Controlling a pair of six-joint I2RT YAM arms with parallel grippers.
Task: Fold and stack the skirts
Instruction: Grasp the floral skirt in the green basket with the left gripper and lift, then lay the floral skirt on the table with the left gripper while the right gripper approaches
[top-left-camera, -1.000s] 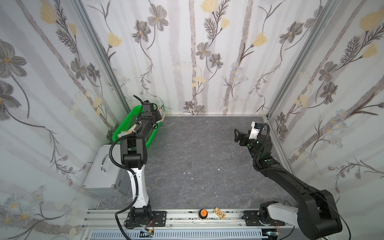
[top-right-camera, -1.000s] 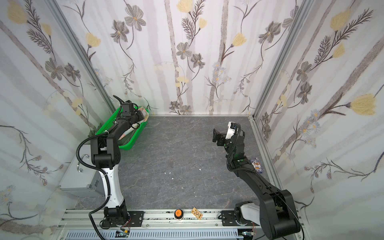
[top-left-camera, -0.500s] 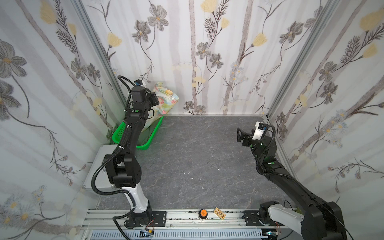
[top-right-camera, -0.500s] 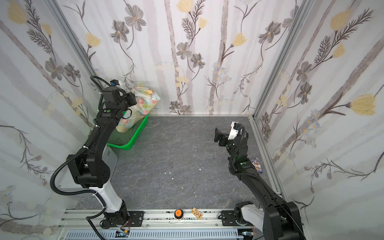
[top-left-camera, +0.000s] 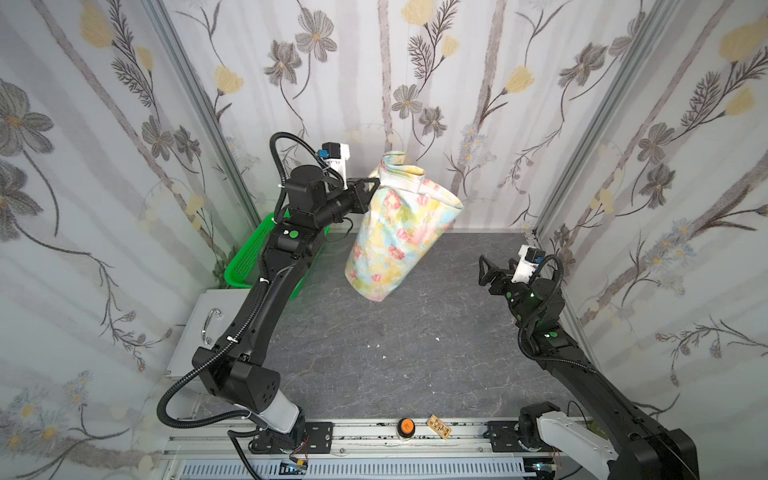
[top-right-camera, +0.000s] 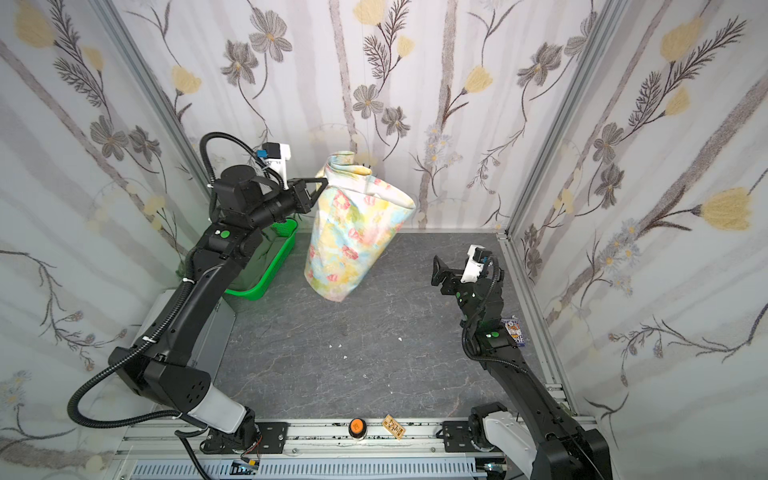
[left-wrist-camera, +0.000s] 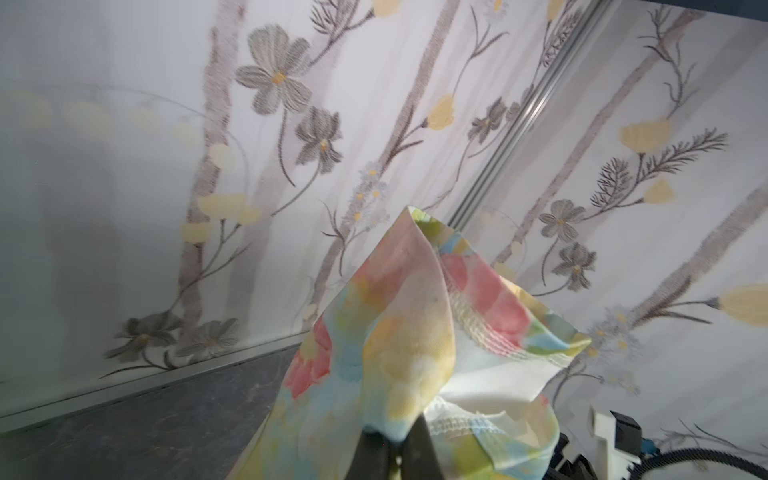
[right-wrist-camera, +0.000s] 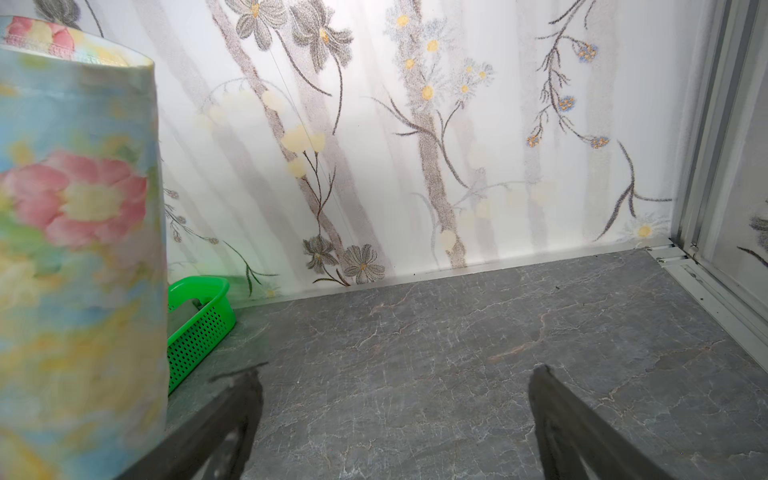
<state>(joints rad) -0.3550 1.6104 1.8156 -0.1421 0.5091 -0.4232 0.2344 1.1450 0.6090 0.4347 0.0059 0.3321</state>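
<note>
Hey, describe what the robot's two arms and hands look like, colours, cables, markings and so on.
The left arm and right arm are matte black, each with a white segment near the base, round green dots and looping black cables. The left hand and right hand are black, each with a white camera block.

I look into a booth with three walls (top-left-camera: 490, 62) papered in pale stripes with grey and yellow flowers, joined by aluminium corner posts (top-left-camera: 195, 95). The surface (top-left-camera: 374, 353) is dark grey, veined like marble and evenly lit. At the lower left of both top views sits a grey metal box (top-left-camera: 187, 345) with a chrome handle. An aluminium rail (top-left-camera: 365, 434) runs along the bottom edge.
</note>
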